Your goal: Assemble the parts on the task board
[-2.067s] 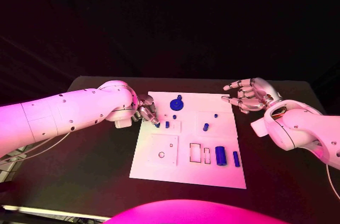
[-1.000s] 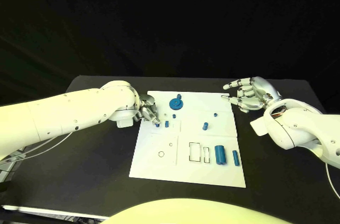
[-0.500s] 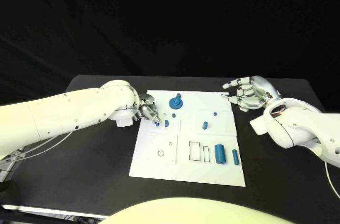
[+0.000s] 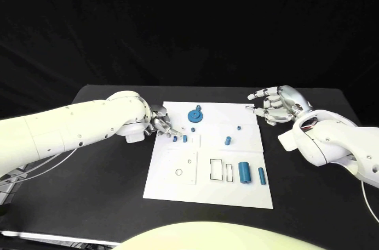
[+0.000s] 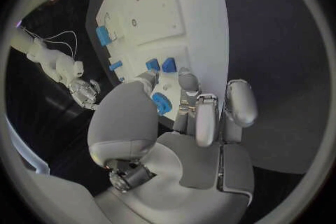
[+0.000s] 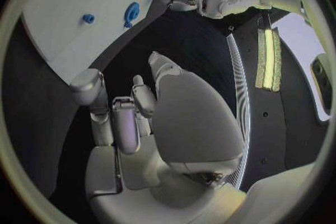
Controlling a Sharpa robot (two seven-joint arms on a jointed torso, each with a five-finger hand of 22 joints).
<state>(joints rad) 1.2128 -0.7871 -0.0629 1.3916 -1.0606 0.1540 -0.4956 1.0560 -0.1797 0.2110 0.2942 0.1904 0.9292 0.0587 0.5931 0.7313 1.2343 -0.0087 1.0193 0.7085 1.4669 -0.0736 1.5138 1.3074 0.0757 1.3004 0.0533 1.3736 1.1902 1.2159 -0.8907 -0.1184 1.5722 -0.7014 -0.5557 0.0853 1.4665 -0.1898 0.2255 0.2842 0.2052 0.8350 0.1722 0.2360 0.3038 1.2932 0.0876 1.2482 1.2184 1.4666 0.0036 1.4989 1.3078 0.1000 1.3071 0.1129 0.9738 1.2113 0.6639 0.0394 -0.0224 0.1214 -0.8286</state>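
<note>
The white task board (image 4: 207, 180) lies mid-table. On it are a blue gear (image 4: 195, 116), three small pegs (image 4: 185, 138) near the left side, a peg (image 4: 228, 140), a blue cylinder (image 4: 245, 172) and a thin bar (image 4: 262, 176). My left hand (image 4: 164, 125) hovers at the board's left edge, fingertips just beside the leftmost peg (image 4: 175, 138). In the left wrist view its thumb and fingers (image 5: 197, 112) stand apart above two pegs (image 5: 161, 65), gripping nothing. My right hand (image 4: 274, 107) hangs beyond the board's far right corner, fingers spread and empty (image 6: 133, 117).
Outlined slots (image 4: 217, 169) and a round hole (image 4: 180, 171) mark the board's near half. Black table (image 4: 95, 195) surrounds the board on all sides.
My left hand has barely moved and is still beside the pegs. The pegs and the right hand have stayed in place.
</note>
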